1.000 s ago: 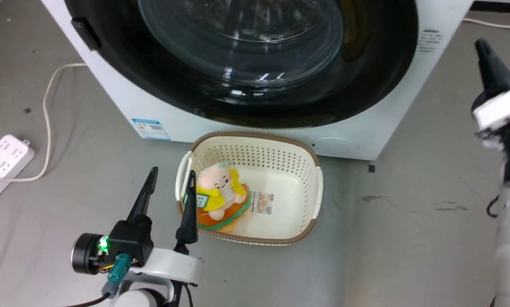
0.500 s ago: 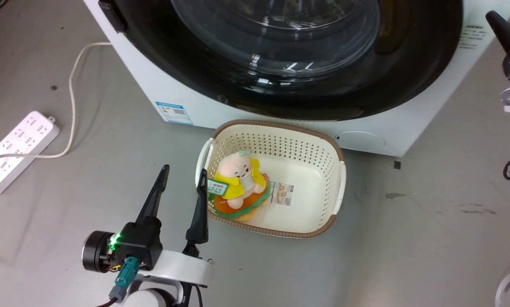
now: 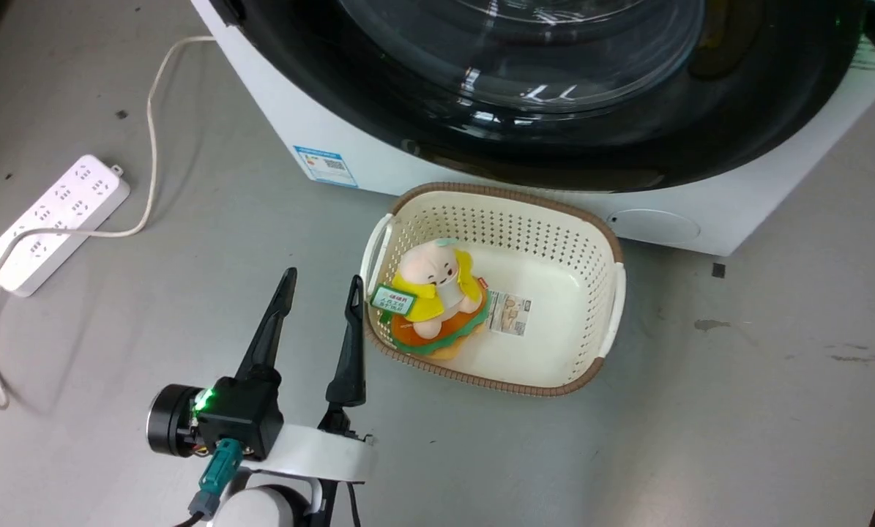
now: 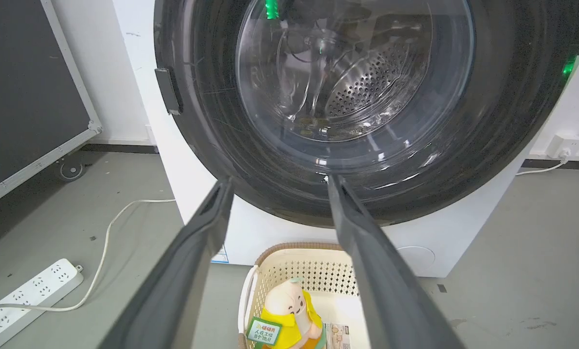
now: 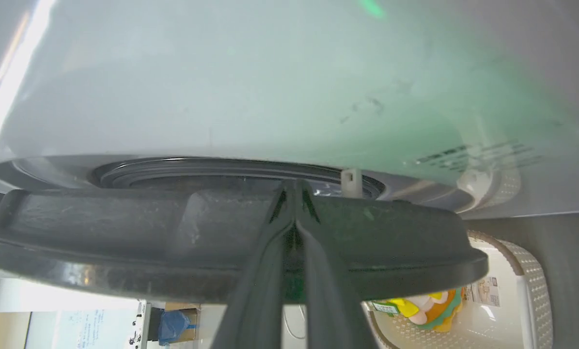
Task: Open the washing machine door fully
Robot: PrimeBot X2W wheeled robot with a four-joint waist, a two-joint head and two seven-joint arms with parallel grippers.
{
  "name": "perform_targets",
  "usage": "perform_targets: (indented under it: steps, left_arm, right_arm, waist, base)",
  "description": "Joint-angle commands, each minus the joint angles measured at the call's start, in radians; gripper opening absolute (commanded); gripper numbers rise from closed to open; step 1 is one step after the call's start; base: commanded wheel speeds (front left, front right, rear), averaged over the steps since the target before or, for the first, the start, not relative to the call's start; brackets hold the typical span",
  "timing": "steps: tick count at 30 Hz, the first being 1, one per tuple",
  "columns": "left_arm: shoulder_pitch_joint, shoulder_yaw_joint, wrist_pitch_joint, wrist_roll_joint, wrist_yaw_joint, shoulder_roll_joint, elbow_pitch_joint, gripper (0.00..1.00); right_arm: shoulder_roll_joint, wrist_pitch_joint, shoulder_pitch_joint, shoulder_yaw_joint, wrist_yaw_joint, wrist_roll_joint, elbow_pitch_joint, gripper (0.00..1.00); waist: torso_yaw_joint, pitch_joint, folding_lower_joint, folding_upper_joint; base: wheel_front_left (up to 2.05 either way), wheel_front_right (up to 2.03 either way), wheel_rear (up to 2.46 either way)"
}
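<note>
The washing machine [image 3: 378, 165] is a white front-loader at the top of the head view. Its washing machine door [image 3: 481, 139] is glossy black with a bulging glass window [image 4: 352, 77]; the steel drum shows through it. In the right wrist view the door [image 5: 124, 242] is seen edge-on, slightly ajar from the white front. My right gripper [image 5: 294, 190] is shut, its fingers lying across the door's rim with the tips at that gap. My left gripper [image 3: 318, 282] hangs open and empty over the floor, left of the basket.
A cream perforated basket [image 3: 605, 329] sits on the floor in front of the machine, holding a plush toy [image 3: 433, 289]. A white power strip [image 3: 53, 219] with its cable lies at the left. A dark panel on wheels [image 4: 23, 87] stands left of the machine.
The head camera has shifted, sliding the whole scene right and up in the picture. My right gripper has closed in on the door's right edge. The left gripper stays open.
</note>
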Motion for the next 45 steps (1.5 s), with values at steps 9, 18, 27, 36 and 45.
perform_targets:
  steps: [9,18,27,36,45]
  left_arm:
    - [-0.033,-0.023,-0.028,-0.013,0.013,0.001,-0.005,1.0]
    - [-0.004,-0.01,-0.03,-0.006,0.016,0.001,0.006,1.0]
    - [0.06,0.002,-0.03,0.013,0.004,0.001,0.019,1.0]
    - [0.101,0.028,-0.03,0.026,-0.01,0.001,0.023,1.0]
    - [0.105,0.029,-0.03,0.028,-0.017,0.001,0.011,1.0]
  right_arm:
    - [0.022,0.141,-0.057,-0.097,0.001,-0.034,0.03,0.0]
    - [0.05,0.248,0.091,-0.135,0.001,-0.081,-0.058,0.0]
    - [0.092,0.353,0.293,-0.11,0.001,-0.01,-0.182,0.0]
    - [0.094,0.309,0.433,0.089,0.001,0.229,-0.167,0.0]
    - [0.094,0.083,0.425,0.062,0.001,0.194,-0.139,0.0]
  waist:
    - [0.026,0.015,0.0,0.0]
    - [0.018,-0.069,0.0,0.0]
    - [-0.018,-0.187,0.0,0.0]
    - [-0.04,-0.247,0.0,0.0]
    - [-0.026,-0.232,0.0,0.0]
  base:
    - [0.0,0.0,0.0]
    - [0.0,0.0,0.0]
    - [0.0,0.0,0.0]
    - [0.0,0.0,0.0]
    - [0.0,0.0,0.0]
